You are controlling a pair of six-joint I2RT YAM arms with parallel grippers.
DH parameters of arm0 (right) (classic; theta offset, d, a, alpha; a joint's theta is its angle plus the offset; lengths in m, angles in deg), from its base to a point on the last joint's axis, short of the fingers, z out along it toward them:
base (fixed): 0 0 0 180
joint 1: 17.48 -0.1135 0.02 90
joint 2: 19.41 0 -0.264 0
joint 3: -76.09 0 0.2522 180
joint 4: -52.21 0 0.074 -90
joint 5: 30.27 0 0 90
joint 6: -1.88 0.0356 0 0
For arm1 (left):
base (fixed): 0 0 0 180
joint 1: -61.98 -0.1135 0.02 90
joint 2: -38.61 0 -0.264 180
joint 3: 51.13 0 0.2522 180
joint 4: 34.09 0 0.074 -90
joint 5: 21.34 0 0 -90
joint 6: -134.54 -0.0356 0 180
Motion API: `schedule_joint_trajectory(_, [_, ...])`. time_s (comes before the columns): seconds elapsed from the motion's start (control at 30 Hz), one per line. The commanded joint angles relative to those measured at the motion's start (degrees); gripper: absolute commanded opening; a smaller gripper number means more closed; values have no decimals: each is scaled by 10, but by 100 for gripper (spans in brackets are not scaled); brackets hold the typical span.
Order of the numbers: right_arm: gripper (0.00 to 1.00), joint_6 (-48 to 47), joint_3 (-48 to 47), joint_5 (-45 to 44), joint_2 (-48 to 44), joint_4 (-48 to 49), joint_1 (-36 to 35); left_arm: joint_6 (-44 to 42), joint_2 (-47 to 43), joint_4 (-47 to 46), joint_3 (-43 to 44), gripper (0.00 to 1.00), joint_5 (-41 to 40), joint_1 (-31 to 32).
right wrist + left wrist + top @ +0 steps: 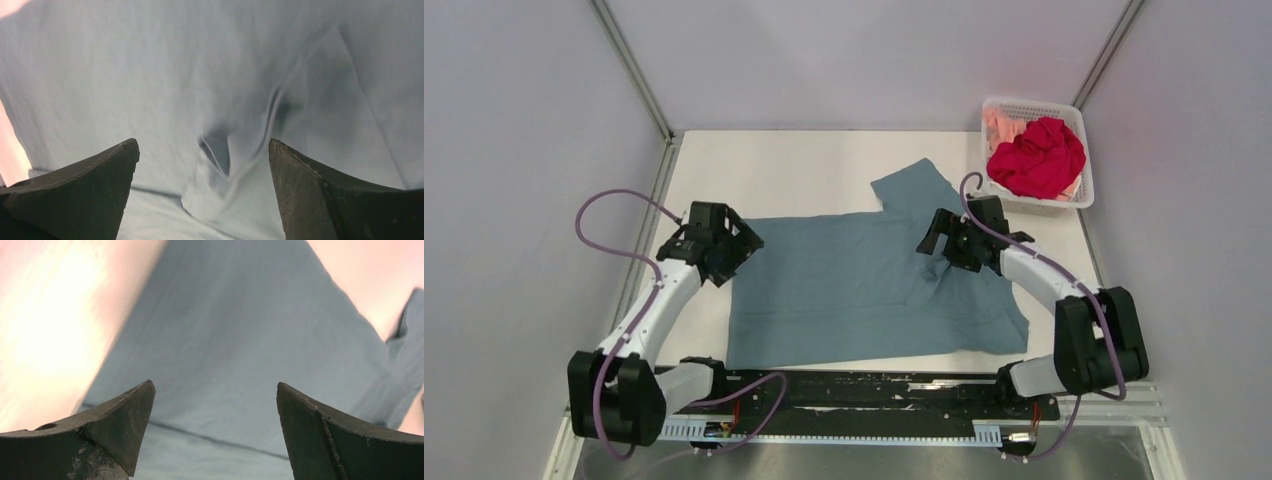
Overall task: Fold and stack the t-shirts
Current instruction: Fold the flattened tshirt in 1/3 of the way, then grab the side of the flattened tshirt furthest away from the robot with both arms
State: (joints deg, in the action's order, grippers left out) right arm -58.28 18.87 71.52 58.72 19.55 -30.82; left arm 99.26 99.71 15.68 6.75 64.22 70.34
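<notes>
Both pincers are spread and empty. The left gripper (215,390) hangs over the left edge of the teal-blue t-shirt (844,290), and the right gripper (202,145) over a puckered wrinkle in it; whether they touch the cloth is unclear. The red t-shirt (1039,158) largely hides the peach-pink t-shirt (1002,125) in the white mesh basket (1084,196).

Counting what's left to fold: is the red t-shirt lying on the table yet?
No, the red t-shirt is bunched inside the white mesh basket, together with the peach t-shirt.

White mesh basket (1032,103), far right, white table (774,170)
</notes>
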Motion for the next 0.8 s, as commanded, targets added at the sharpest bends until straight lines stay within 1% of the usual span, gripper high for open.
schedule_joint_trajectory(0.0, [100,19,-66,-7,69,96,-2,-40,99,-45,58,100,-26,-51])
schedule_joint_trajectory(0.1, [100,14,-129,-12,149,103,-2,-51,174,-66,98,100,21,-98])
schedule_joint_trajectory(0.2, [100,8,-196,-4,212,104,-2,-62,267,-74,142,100,50,-143])
schedule_joint_trajectory(0.3, [100,-8,-279,-16,276,101,-1,-66,337,-77,210,100,52,-161])
schedule_joint_trajectory(0.33, [100,-14,-307,-19,298,99,-2,-68,375,-73,228,100,52,-166])
schedule_joint_trajectory(0.37, [100,-21,-339,-21,318,94,-1,-71,416,-67,266,100,57,-169])
schedule_joint_trajectory(0.5, [100,-58,-487,-45,415,72,0,-81,520,-18,375,100,82,-178])
schedule_joint_trajectory(0.57, [100,-73,-555,-52,472,55,0,-79,554,-17,406,100,90,-178])
schedule_joint_trajectory(0.67, [100,-91,-636,-79,533,48,1,-79,586,-9,443,100,101,-178])
schedule_joint_trajectory(0.73, [100,-100,-679,-98,564,43,2,-81,602,-3,453,100,109,-178])
schedule_joint_trajectory(0.77, [100,-104,-697,-109,577,42,3,-83,608,-3,453,98,114,-178])
